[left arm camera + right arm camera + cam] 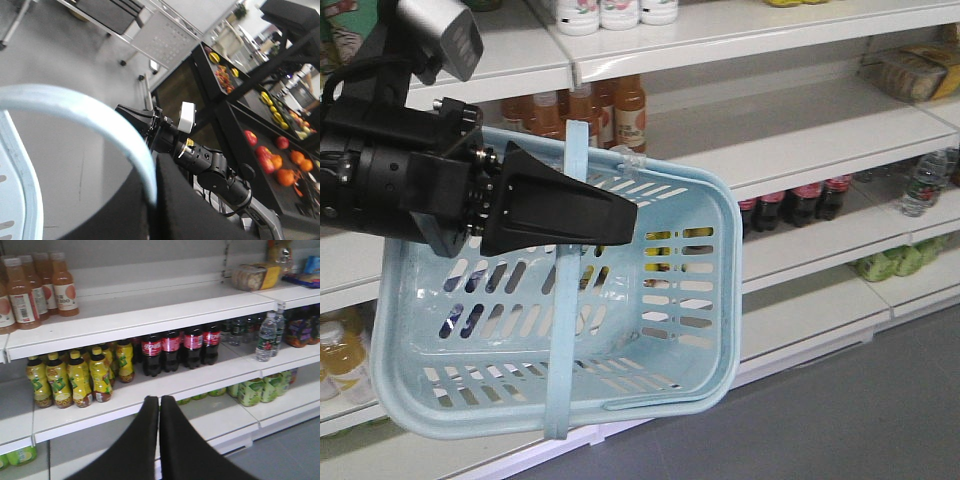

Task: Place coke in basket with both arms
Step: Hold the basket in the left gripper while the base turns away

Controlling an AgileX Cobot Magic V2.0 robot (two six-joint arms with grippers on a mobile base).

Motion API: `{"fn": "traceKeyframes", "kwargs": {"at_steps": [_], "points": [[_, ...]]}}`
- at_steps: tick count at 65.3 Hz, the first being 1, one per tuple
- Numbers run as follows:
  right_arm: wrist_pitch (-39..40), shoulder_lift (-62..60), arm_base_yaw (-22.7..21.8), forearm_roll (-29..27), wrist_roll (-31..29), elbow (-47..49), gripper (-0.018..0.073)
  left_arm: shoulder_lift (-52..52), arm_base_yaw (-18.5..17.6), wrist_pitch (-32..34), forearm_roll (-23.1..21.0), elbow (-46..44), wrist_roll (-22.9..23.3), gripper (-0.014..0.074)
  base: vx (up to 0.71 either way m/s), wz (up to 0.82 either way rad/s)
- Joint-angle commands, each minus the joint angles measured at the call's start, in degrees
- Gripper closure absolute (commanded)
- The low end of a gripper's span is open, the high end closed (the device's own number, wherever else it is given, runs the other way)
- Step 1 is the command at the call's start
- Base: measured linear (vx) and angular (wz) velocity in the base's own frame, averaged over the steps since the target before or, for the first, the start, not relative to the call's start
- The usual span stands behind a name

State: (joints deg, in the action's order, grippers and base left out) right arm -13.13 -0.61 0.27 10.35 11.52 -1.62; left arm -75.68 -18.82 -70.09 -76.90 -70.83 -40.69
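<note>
The pale blue basket (718, 212) hangs tilted in front of the shelves, and it looks empty. Its hoop handle (576, 150) runs up through my left gripper (630, 214), which is shut on it. In the left wrist view the handle (75, 107) curves down between the two black fingers of my left gripper (152, 172), with the basket rim (22, 195) at the lower left. My right arm (207, 164) shows beyond it. My right gripper (160, 399) is shut with nothing in it and faces the shelving. The coke is in view on the shelf.
White store shelves (125, 320) hold orange drink bottles (60, 282), yellow bottles (75, 377), dark cola bottles with red labels (172, 350), water bottles (265, 337) and green packs (257, 390). Grey floor (840, 420) lies below. Dark fruit racks (270, 150) stand behind the arms.
</note>
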Motion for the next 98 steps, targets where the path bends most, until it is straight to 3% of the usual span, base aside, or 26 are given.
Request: {"fn": "traceKeyframes", "kwargs": {"at_steps": [1,98], "points": [[4.2,-1.0,-0.3,0.8,-0.5,-0.6,0.0565,1.8,-0.2,-0.9,-5.2,-1.5,-0.8,0.0604,-0.08,-0.51],[4.2,-1.0,-0.3,0.8,-0.5,-0.6,0.0565,1.9,-0.2,-0.9,-5.2,-1.5,-0.8,0.0602,-0.06,-0.49]]}}
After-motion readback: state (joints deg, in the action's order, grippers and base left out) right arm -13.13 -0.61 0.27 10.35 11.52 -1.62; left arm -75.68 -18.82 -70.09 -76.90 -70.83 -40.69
